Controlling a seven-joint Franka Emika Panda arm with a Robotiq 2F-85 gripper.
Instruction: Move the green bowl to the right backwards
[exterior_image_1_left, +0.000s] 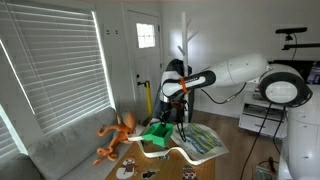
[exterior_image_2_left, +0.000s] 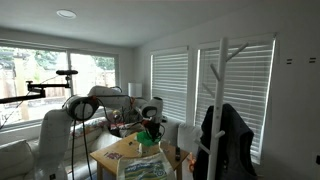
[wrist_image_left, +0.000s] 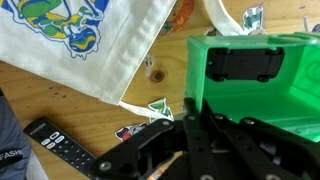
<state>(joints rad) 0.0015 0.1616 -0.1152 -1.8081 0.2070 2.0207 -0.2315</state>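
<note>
The green bowl (wrist_image_left: 292, 88) is bright, glossy green plastic with flat walls and squared corners, so from the wrist view it reads more as a box than a round dish. Its mouth opens up toward the wrist camera. Its long axis runs left to right across that view, and the right end is cut off by the frame edge.

The gripper (wrist_image_left: 230, 95) has closed its 2 fingers on the bowl's left end wall. 1 black pad (wrist_image_left: 240, 63) sits inside the bowl and the rest of the claw lies just outside the wall.

In an exterior view the bowl (exterior_image_1_left: 155, 133) is seen against the wooden table (exterior_image_1_left: 135, 160), between the orange toy (exterior_image_1_left: 113, 137) and the leaf-patterned tote bag (exterior_image_1_left: 205, 143), held in the gripper (exterior_image_1_left: 173, 117). Whether its base touches the tabletop or hangs just above it I cannot tell.

In the wrist view the tote bag (wrist_image_left: 85, 45) lies left of the bowl, apart from it. A black remote control (wrist_image_left: 60, 147) lies on bare wood, nearer the lower left corner.
</note>
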